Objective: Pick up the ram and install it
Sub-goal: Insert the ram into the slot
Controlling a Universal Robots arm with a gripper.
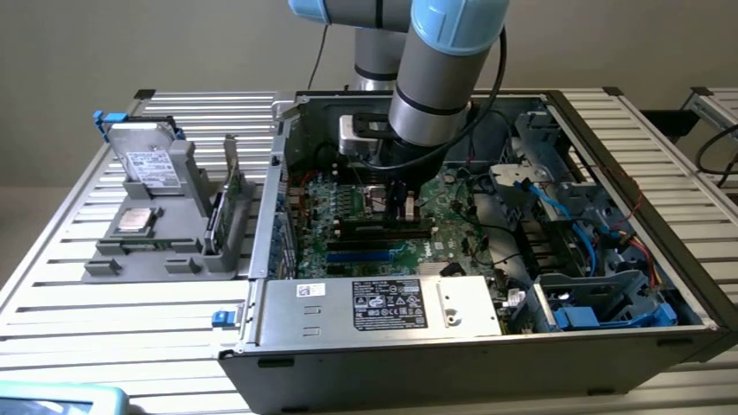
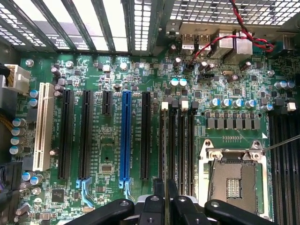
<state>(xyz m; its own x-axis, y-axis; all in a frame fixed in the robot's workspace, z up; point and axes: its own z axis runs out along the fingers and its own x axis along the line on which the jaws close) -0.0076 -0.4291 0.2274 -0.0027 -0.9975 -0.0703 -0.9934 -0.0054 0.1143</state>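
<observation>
Clamping seemingly on ram (image 2: 164,183), gripper (image 2: 165,208) inside open case (image 1: 461,367), slatted table (image 1: 116,346), beige wall (image 1: 173,43).

Pinched upright on its long edge between the two black fingers (image 2: 154,209): the ram (image 2: 165,187), off the worktop (image 1: 138,346) and down inside the open computer case (image 1: 461,372), over the green motherboard (image 2: 108,154). Seen edge-on from the wrist as a thin dark sliver running straight out from between the fingers. Long axis in line with the black memory slots (image 2: 183,140), directly over the slot of that group nearest the black expansion slot (image 2: 146,136). Chips and label hidden at this angle. Cannot tell whether touching the slot or just above it. Well away from every worktop edge, near the middle of the board.
</observation>
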